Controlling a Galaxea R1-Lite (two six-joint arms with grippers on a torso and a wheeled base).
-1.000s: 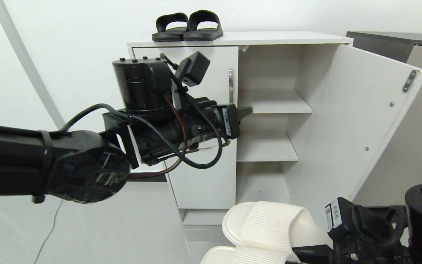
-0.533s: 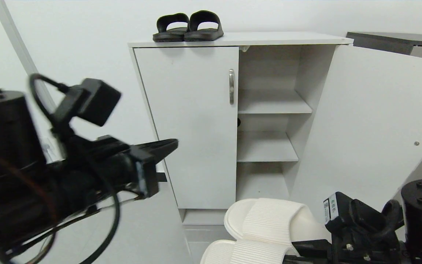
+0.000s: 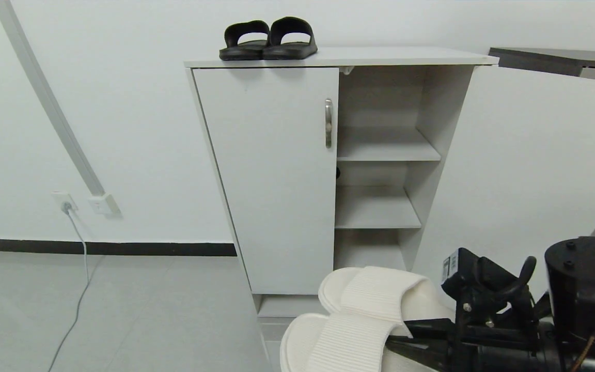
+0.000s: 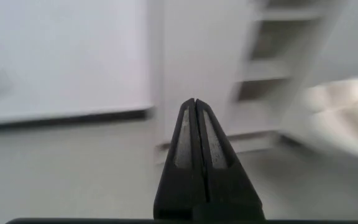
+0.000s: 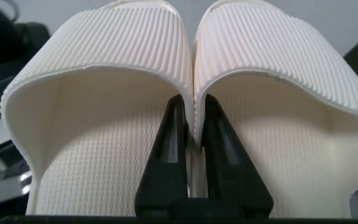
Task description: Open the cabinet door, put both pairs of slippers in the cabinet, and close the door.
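You have two pairs of slippers, four in all. The white slippers (image 3: 364, 310) hang side by side in front of the cabinet's (image 3: 406, 54) lowest opening, low and near the camera. The right gripper (image 5: 191, 109) has its two fingers pinched nearly together on the touching inner walls of the pair. The black slippers (image 3: 268, 39) sit together on the cabinet top, over the left door (image 3: 271, 181).

Of the two doors, the left one is closed, with one metal handle (image 3: 328, 123). The right door (image 3: 525, 170) is swung wide. Inside you can count two shelves (image 3: 380, 147) and three bare compartments.

The left gripper (image 4: 195, 109) has its fingers pressed flat together, gripping nothing, and is aimed towards the cabinet's base.

The white pair's heels and the open door's far edge are cut off. The lowest compartment is partly hidden behind the white pair. The left wrist view is blurred.
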